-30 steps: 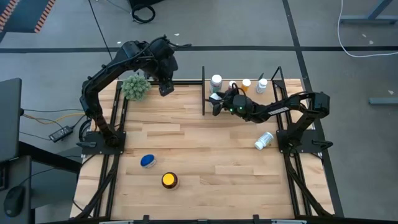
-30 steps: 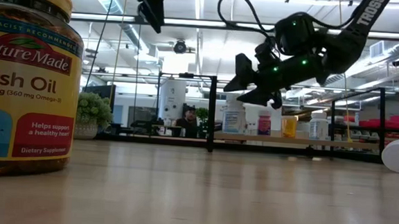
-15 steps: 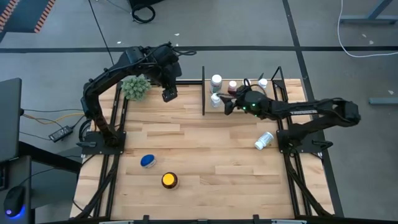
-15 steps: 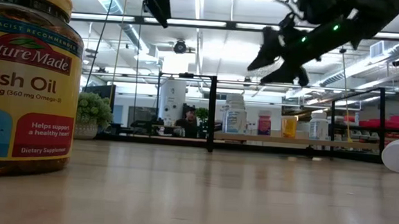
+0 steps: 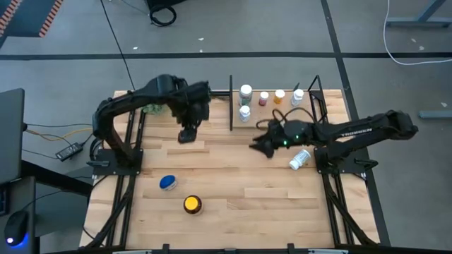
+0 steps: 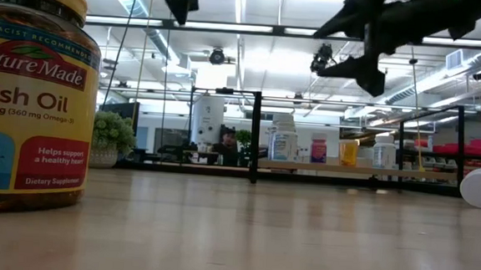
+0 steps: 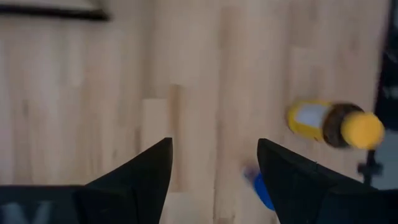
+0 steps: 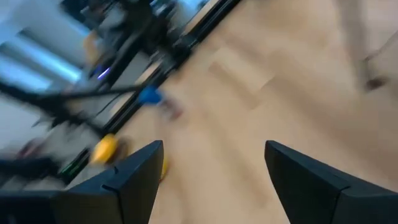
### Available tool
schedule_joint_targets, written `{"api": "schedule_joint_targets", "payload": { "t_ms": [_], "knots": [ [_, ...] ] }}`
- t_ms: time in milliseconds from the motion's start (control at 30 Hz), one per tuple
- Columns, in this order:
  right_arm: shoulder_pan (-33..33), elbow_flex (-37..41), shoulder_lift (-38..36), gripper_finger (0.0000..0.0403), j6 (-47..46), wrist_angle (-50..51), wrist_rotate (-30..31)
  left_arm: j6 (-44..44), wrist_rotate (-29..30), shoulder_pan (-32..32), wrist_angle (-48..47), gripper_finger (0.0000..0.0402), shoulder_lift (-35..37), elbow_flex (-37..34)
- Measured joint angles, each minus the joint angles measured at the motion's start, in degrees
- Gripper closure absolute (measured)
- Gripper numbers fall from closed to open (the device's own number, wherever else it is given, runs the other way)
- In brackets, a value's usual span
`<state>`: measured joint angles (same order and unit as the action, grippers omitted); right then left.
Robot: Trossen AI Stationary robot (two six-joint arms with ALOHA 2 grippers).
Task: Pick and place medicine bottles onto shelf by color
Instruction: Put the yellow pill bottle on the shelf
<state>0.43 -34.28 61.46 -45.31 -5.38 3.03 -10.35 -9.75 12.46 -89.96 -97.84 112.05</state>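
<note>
amber bottle (image 6: 32,93): "Nature Made Fish Oil" (yellow lid) | left pincer (image 7: 214,163): wide, empty | right pincer (image 8: 214,163): wide, empty

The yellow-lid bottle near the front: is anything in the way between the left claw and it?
No. The left gripper hangs open and empty above bare table. The yellow-lid bottle stands nearer the front edge, with the blue-lidded bottle just beside that path, not blocking it.

Light plank-wood counter (image 5: 226,176), carrying a black-framed wooden shelf (image 5: 311,113) holding five small bottles (image 5: 245,92), a fallen white bottle (image 5: 299,159), blue-lidded bottle (image 5: 167,183), yellow-lidded amber bottle (image 5: 192,204)
</note>
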Motion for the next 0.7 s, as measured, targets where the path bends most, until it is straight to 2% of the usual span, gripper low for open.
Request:
{"api": "schedule_joint_targets", "payload": {
  "t_ms": [167, 300, 433, 600, 700],
  "knots": [
    [8.0, 0.0, 0.0, 0.0116, -7.3, 0.2, -0.7, -1.0, -4.2, -7.4, 0.0, 0.0158, 0.8, -0.1],
    [12.3, 0.0, 0.0, 0.0116, -11.6, 0.2, -0.7, -0.5, -5.1, -13.8, 0.0, 0.0159, 1.2, -0.1],
    [15.0, 0.0, 0.0, 0.0116, -12.0, 0.2, -0.7, 2.5, -5.2, -19.9, 1.7, 0.0156, 1.1, -0.1],
    [17.0, 0.0, 0.0, 0.0117, -10.8, 0.2, -0.5, 10.6, -5.0, -25.7, 7.0, 0.015, -0.2, -0.1],
    [18.3, 0.0, 0.0, 0.0117, -11.4, 1.2, -0.5, 13.1, -4.1, -28.9, 6.3, 0.0146, -1.3, -0.4]
  ]
}}
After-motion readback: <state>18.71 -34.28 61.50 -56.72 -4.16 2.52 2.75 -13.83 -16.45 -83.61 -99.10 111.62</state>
